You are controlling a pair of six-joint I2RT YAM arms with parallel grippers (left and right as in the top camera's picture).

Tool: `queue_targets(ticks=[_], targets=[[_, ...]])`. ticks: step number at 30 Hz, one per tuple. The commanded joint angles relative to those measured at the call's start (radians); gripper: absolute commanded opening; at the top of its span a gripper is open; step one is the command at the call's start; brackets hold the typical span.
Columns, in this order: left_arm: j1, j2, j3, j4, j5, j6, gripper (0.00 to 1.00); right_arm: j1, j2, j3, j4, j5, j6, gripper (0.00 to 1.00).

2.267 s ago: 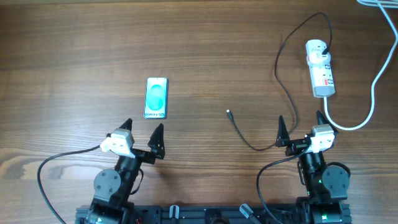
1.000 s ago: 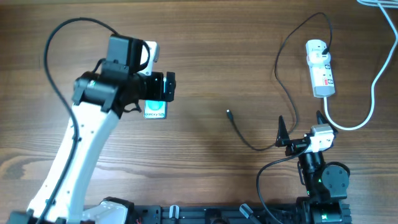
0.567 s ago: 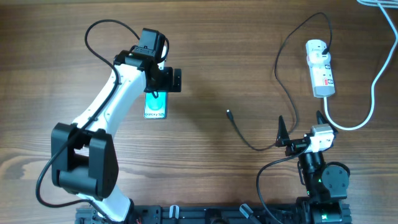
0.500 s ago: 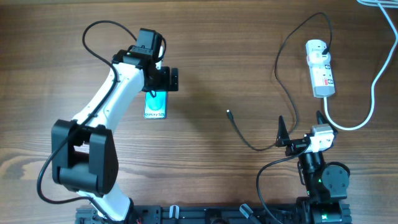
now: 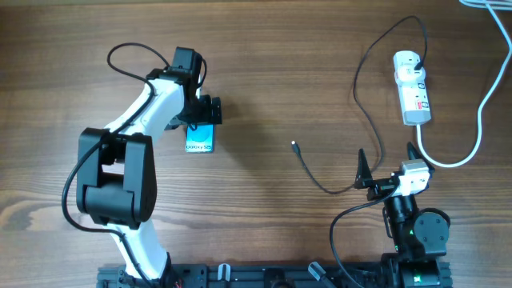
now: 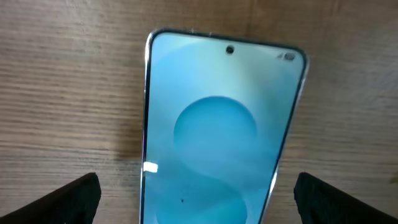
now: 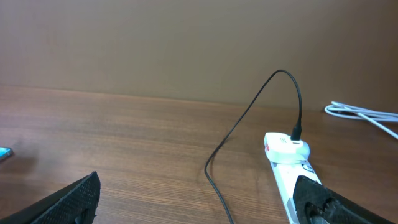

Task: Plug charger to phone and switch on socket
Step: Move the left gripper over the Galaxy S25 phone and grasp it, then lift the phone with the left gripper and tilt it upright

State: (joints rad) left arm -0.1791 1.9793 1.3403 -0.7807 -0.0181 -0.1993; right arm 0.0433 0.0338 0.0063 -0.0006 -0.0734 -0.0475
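The phone point(image 5: 200, 140) lies flat on the wooden table at the left, cyan screen up. My left gripper point(image 5: 202, 112) hovers open over its far end. In the left wrist view the phone point(image 6: 214, 130) fills the middle, and the left gripper point(image 6: 211, 202) straddles it with both fingertips point(image 6: 74, 199) clear of its silver edges. The charger cable point(image 5: 364, 88) runs from its plug point(image 5: 418, 62) in the socket point(image 5: 412, 90) to a loose connector point(image 5: 294, 146) at mid-table. My right gripper point(image 5: 387, 164) rests open near the front edge. In the right wrist view the right gripper point(image 7: 202, 205) faces the socket point(image 7: 286, 155).
A thick white cord point(image 5: 480, 112) loops from the socket's near end off the right side, and the same white cord point(image 7: 367, 115) shows in the right wrist view. The black cable point(image 7: 249, 112) arcs over the table between the right gripper and the socket.
The left arm has moved forward and come down over the phone's far end, jaws still open. The right arm, cable and socket have not moved.
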Motion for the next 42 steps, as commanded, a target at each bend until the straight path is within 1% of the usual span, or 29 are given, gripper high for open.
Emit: queue_targets(ticks=[1,4,6,7,10,14,17,19,22,24,26,28,31,34,38,40,41,42], targets=[[0.005,0.015,-0.059,0.046,-0.010,0.012,1.00,0.004,-0.004,-0.001,0.002,0.013,-0.005,1.00],[0.005,0.015,-0.079,0.060,-0.010,0.015,1.00,0.004,-0.004,-0.001,0.002,0.013,-0.004,1.00],[0.005,0.015,-0.080,0.060,-0.009,0.080,1.00,0.004,-0.004,-0.001,0.002,0.013,-0.005,1.00],[0.005,0.015,-0.080,0.061,-0.010,0.092,1.00,0.004,-0.004,-0.001,0.002,0.013,-0.005,1.00],[0.005,0.015,-0.080,0.071,-0.009,0.092,1.00,0.004,-0.004,-0.001,0.002,0.013,-0.005,1.00],[0.005,0.016,-0.080,0.070,0.002,0.092,0.88,0.004,-0.004,-0.001,0.002,0.013,-0.005,1.00],[0.005,0.016,-0.080,0.070,0.002,0.092,0.82,0.004,-0.004,-0.001,0.002,0.013,-0.005,1.00],[0.005,0.016,-0.080,0.070,0.002,0.091,0.74,0.004,-0.004,-0.001,0.002,0.013,-0.005,1.00],[0.005,0.016,-0.080,0.070,0.002,0.090,0.66,0.004,-0.004,-0.001,0.002,0.013,-0.005,1.00],[0.005,0.016,-0.080,0.070,0.002,0.087,0.59,0.004,-0.003,-0.001,0.002,0.013,-0.005,1.00],[0.005,0.016,-0.080,0.070,0.002,0.087,0.57,0.004,-0.003,-0.001,0.002,0.013,-0.005,1.00],[0.005,0.005,-0.076,0.063,0.002,0.087,0.51,0.004,-0.003,-0.001,0.002,0.013,-0.005,1.00],[0.005,-0.079,-0.076,0.063,0.002,0.087,0.51,0.004,-0.003,-0.001,0.002,0.013,-0.005,1.00],[0.005,-0.217,-0.076,0.063,0.014,0.079,0.49,0.004,-0.003,-0.001,0.002,0.013,-0.004,1.00],[0.005,-0.356,-0.076,0.042,0.111,0.071,0.49,0.004,-0.003,-0.001,0.002,0.013,-0.004,1.00],[0.005,-0.427,-0.076,0.014,0.143,0.006,0.45,0.004,-0.003,-0.001,0.002,0.013,-0.005,1.00],[0.005,-0.460,-0.076,-0.005,0.183,-0.001,0.46,0.004,-0.003,-0.001,0.002,0.013,-0.005,1.00],[0.005,-0.502,-0.076,-0.038,0.240,-0.037,0.49,0.004,-0.003,-0.001,0.002,0.013,-0.005,1.00]])
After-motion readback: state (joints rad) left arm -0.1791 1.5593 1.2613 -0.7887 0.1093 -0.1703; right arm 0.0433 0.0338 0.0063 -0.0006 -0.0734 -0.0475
